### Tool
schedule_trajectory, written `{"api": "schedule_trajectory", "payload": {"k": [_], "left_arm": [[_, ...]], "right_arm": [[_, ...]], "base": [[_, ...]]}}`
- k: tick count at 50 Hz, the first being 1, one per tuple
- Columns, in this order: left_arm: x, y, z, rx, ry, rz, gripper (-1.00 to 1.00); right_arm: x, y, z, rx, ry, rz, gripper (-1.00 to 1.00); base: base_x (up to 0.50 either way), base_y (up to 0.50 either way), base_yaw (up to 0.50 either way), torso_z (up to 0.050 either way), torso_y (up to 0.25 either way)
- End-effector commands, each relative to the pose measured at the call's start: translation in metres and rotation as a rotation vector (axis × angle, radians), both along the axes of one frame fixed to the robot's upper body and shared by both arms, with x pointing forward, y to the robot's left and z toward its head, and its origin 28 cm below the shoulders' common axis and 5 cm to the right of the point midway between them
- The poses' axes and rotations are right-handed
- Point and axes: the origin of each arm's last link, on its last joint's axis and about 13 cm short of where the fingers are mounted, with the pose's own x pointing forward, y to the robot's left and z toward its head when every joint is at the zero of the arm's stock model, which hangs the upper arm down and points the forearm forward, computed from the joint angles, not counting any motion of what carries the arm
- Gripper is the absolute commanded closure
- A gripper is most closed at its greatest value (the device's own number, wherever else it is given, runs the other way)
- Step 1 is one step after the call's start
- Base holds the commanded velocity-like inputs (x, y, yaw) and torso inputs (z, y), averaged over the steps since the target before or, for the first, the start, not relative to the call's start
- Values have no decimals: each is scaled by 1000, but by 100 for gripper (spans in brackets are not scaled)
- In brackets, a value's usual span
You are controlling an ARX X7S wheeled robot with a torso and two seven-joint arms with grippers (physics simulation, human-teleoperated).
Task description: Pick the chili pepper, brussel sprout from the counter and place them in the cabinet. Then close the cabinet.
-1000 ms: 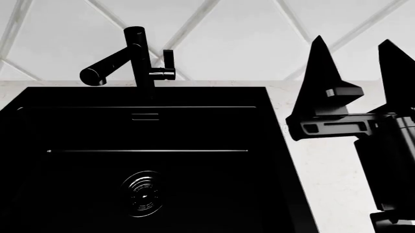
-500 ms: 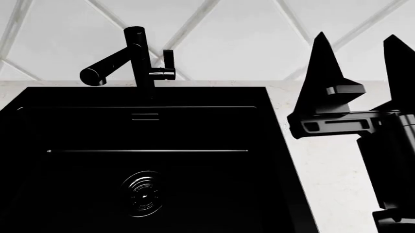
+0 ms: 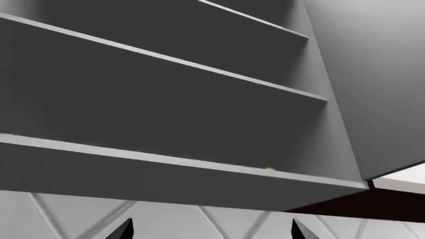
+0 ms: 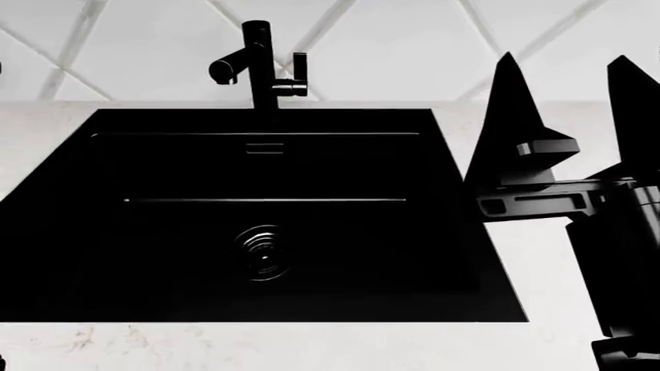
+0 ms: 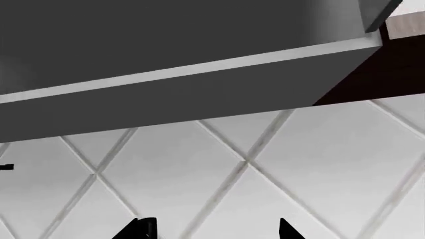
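Overhead, the open cabinet (image 3: 199,99) filled most of the left wrist view, its grey shelves seen from below. A small pale yellow-green speck (image 3: 269,169) peeked over the front edge of the lowest shelf; it was too small to say whether it was the brussel sprout. The chili pepper showed in no view. The cabinet door (image 3: 378,84) stood swung open at one side.

From the head camera, the black sink (image 4: 454,193) sat sunk into the white marble-look counter (image 4: 258,344), with a round drain (image 4: 261,252) in its floor and a black faucet (image 4: 256,66) rising behind it against the diamond-tiled wall (image 4: 392,46). The right gripper (image 4: 573,116) was raised over the counter just to the right of the sink, pointing upward, its two fingers (image 4: 508,116) well apart and holding nothing.

Only the tips of the left gripper (image 3: 211,231) showed at the edge of its wrist view, spread apart over the tiled wall, empty. The right wrist view showed the cabinet's underside and tiles beyond its spread fingertips.
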Motion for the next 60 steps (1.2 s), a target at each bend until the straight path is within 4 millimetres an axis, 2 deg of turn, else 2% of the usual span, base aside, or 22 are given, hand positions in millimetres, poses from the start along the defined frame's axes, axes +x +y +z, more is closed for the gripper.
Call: {"api": "schedule_trajectory", "payload": {"k": [1,31,60], "left_arm": [[1,-1,-2,5,14,-14,-100],[2,0,-3,-5,28,-24,-100],[-3,-4,-5,-4,36,-24,-100]], "right_arm": [[0,1,0,0,-3,5,-100],[-2,1,2,-17,-14,-5,-100],[-3,0,0,-6,-13,1,-100]], "base": [[-223,39,0,0,0],[0,35,0,0,0],[0,400,0,0,0]]}}
